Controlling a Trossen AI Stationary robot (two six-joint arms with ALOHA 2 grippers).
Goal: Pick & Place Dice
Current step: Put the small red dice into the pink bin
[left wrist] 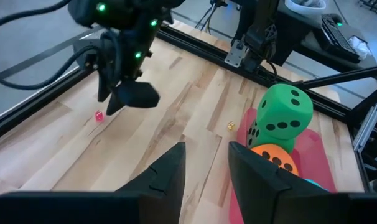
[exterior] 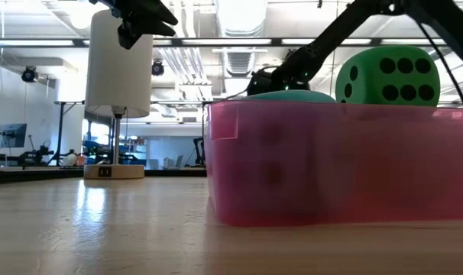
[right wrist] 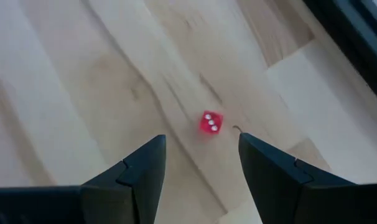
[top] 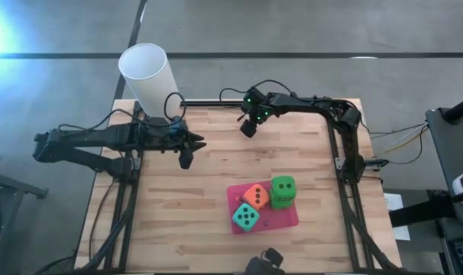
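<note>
We are seeing a pale wood-plank table [top: 216, 153] with a smooth sheen, matt soft-looking dice [top: 283, 191], and a translucent glossy red die [right wrist: 210, 122].

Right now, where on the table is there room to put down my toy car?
Bare wood runs along the table's left side, between the left gripper and the pink tray. The tray is crowded with dice. A tiny red die lies under the right gripper.
</note>
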